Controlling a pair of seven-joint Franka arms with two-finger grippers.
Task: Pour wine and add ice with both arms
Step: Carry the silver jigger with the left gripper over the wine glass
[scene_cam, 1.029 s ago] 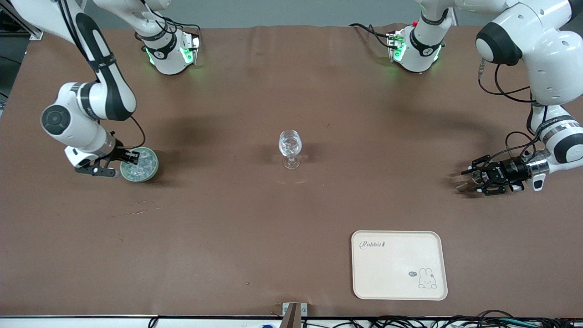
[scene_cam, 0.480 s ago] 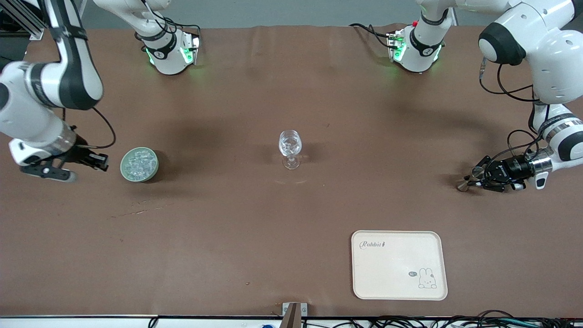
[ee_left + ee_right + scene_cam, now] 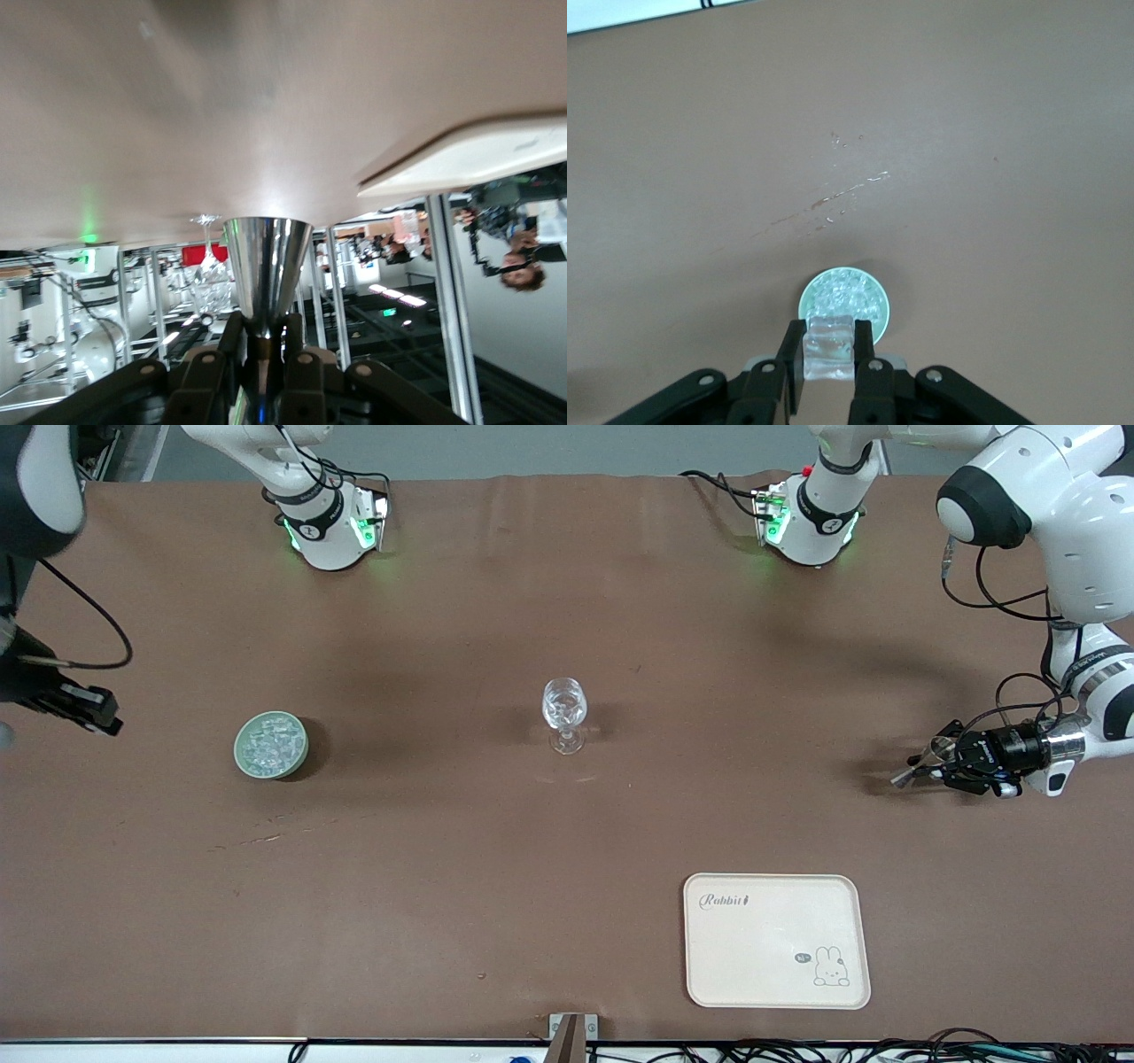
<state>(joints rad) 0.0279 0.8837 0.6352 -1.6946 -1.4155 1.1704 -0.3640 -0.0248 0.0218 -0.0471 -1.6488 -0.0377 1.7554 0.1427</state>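
A clear stemmed wine glass [image 3: 564, 713] stands mid-table, with something clear in its bowl. A green bowl [image 3: 271, 745] of ice chunks sits toward the right arm's end. It also shows in the right wrist view [image 3: 845, 299]. My right gripper [image 3: 102, 717] is up over the table at that end, shut on one clear ice chunk [image 3: 830, 348]. My left gripper [image 3: 932, 766] is low over the table at the left arm's end. It is shut on the stem of a small silver conical cup [image 3: 266, 270], which is tipped on its side [image 3: 912, 771].
A cream tray [image 3: 775, 941] with a rabbit print lies near the front edge toward the left arm's end; its rim shows in the left wrist view [image 3: 469, 159]. Faint scratches mark the brown mat [image 3: 257, 839] near the bowl.
My right gripper left the bowl, rising and moving toward the right arm's end with an ice chunk. My left gripper drew back slightly toward its end with the silver cup.
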